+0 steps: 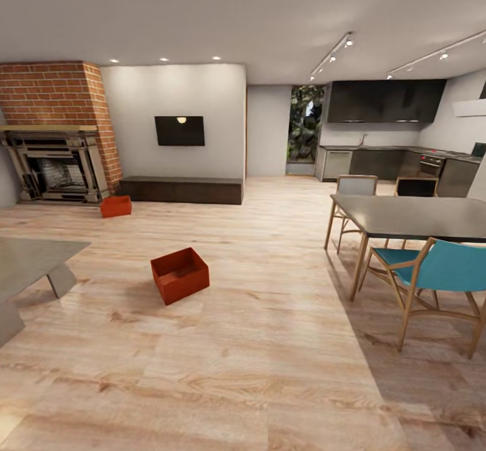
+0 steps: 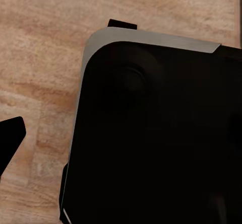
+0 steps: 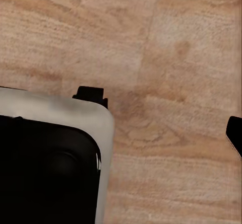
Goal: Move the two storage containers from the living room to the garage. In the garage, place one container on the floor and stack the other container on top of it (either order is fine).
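Heading for nearer storage container first (second by fireplace); square up before reaching; finger state indiscernible.

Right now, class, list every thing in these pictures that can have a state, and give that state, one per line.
Nearer storage container: upright on the wood-plank floor, open-topped, looks empty.
Farther storage container: upright on the floor near the fireplace.
Wall screen: dark.
Blue chair: upright beside the dining table.

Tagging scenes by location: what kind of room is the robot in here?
Looks like an open-plan living room joined to a kitchen: a brick fireplace, a wall screen over a low bench, a dining table. Two storage containers sit on the wood-plank floor.
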`<state>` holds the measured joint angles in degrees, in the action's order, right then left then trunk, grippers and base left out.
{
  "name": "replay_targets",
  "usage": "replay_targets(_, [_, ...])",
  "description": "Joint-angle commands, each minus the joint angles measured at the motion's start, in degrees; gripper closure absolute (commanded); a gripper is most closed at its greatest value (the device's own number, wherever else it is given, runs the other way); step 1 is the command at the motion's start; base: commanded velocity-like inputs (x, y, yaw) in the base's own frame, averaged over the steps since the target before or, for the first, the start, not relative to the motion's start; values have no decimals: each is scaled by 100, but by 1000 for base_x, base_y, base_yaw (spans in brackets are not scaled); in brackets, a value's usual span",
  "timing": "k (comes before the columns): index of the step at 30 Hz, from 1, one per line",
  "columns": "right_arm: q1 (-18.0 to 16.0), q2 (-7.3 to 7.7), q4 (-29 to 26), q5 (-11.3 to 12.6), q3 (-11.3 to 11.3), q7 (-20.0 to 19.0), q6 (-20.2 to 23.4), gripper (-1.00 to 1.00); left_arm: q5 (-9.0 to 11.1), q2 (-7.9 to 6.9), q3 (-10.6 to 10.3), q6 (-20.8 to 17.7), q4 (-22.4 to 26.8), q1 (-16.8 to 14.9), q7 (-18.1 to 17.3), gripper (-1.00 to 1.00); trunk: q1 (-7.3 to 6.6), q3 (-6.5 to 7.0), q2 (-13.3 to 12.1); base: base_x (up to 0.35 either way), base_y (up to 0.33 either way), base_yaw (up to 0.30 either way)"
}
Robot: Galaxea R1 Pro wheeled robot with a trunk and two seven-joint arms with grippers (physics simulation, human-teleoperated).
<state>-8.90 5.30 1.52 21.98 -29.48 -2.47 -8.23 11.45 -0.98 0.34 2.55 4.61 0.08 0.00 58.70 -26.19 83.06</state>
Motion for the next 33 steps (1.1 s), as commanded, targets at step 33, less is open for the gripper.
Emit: replay_targets(33, [-6, -3, 15, 46, -41, -25, -66, -100, 32, -8, 0, 9, 5, 1, -4, -100, 3, -5, 2, 304, -137, 219])
